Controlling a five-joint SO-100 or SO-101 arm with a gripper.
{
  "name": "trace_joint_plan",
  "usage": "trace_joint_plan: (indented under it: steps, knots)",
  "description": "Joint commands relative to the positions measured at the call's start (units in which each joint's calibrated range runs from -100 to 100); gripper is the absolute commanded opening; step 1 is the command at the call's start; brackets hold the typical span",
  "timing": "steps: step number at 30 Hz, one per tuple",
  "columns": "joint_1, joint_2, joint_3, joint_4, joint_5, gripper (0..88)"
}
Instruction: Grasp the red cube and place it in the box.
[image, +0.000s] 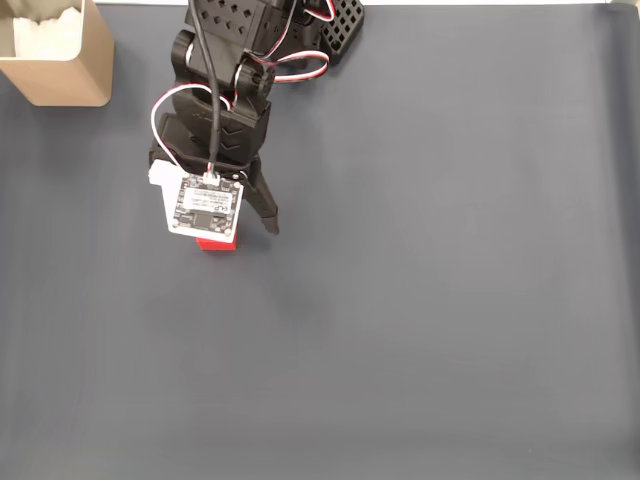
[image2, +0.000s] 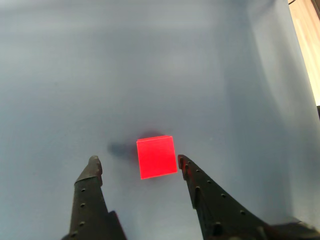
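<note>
The red cube (image2: 157, 156) lies on the grey mat, seen whole in the wrist view; in the fixed view just a red sliver of the cube (image: 216, 243) peeks out below the wrist camera board. My gripper (image2: 138, 162) is open, its two black fingers straddling the cube's near half, the right fingertip (image2: 183, 162) close to the cube's right edge and the left fingertip (image2: 93, 163) farther off. In the fixed view the gripper (image: 232, 232) sits over the cube, with one finger (image: 266, 212) visible. The beige box (image: 55, 50) stands at the top left corner.
The black arm base (image: 262, 25) sits at the top centre of the mat. A wooden strip (image2: 306, 30) shows beyond the mat's edge at the right of the wrist view. Bare grey mat spreads right and below the gripper.
</note>
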Motion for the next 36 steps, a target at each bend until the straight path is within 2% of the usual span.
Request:
trace_joint_plan:
  steps: [1,32,36]
  knots:
    - [-0.48,0.10,-1.03,-1.07,-0.24,35.6]
    - [-0.76,6.08,-4.68,-3.78,-0.39,35.3]
    - [-0.98,6.08,-4.95,-3.45,-0.63,31.5]
